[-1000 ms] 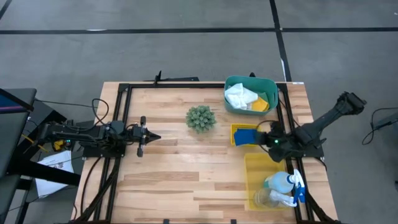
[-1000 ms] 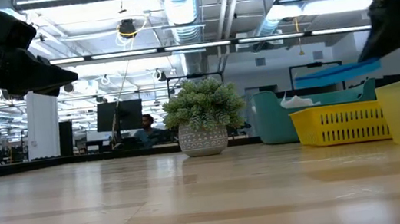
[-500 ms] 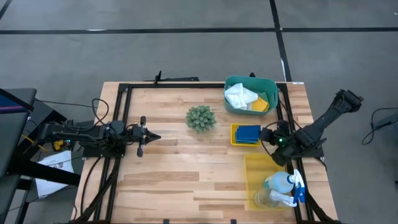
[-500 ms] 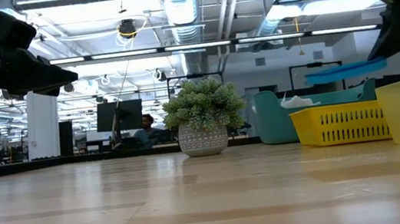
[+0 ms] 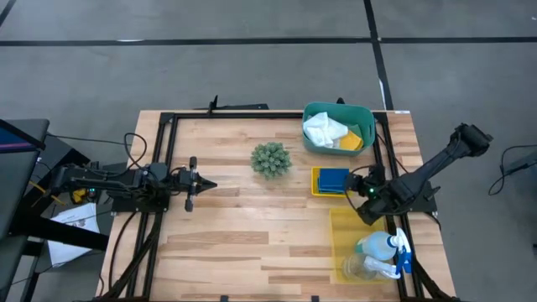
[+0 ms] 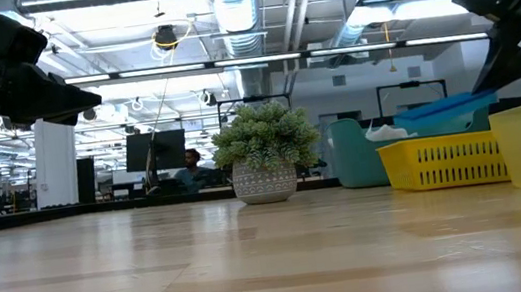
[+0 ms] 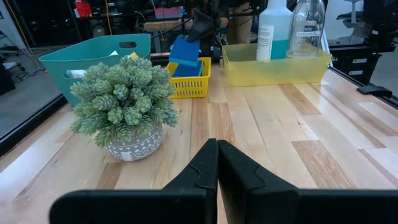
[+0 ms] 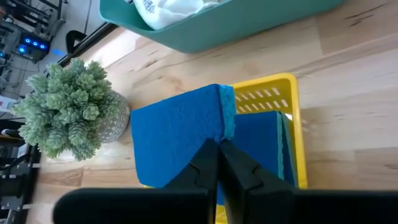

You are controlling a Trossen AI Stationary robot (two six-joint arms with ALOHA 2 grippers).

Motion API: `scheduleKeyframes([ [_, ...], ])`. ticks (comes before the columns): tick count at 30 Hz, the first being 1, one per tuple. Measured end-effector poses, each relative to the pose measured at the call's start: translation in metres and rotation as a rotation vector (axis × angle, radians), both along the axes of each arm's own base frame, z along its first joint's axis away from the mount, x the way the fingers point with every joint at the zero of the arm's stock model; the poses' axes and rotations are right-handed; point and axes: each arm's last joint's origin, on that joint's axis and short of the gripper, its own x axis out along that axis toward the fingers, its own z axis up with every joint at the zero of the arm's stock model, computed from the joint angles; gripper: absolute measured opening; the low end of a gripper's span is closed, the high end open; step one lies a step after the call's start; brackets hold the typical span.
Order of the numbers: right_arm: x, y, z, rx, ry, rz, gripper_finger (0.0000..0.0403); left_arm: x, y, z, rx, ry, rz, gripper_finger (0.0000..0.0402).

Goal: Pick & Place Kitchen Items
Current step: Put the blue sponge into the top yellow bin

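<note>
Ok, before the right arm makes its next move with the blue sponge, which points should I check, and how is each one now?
1. Right tool shut on the blue sponge: ok.
2. Sponge lifted above the small yellow basket: ok.
3. A second blue sponge lies in that basket: ok.
4. Left tool shut, waiting on the table's left side: ok.
5. Plant apart from the right arm: ok.
6. Where the sponge should go: cannot tell.

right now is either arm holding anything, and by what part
The right gripper pinches a blue sponge by one edge, above the small yellow basket. The left gripper is shut on nothing.
</note>
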Motion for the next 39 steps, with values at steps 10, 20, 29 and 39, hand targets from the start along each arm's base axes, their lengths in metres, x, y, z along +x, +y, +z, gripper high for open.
scheduleKeyframes([
  [10,0.0064,0.0048,-0.0067,0.002,0.025,0.003,0.0,0.0,0.0,0.0,0.0,0.0,0.0,0.0002],
  [20,0.0087,0.0067,-0.01,0.008,0.048,0.007,0.0,0.0,0.0,0.0,0.0,0.0,0.0,0.0002],
  [29,0.0085,0.0069,-0.0102,0.01,0.058,0.014,0.0005,0.0,0.0,0.0,0.0,0.0,0.0,0.0002],
  [39,0.0085,0.007,-0.0103,-0.004,0.08,0.036,0.0025,0.0,0.0,0.0,0.0,0.0,0.0,0.0002],
])
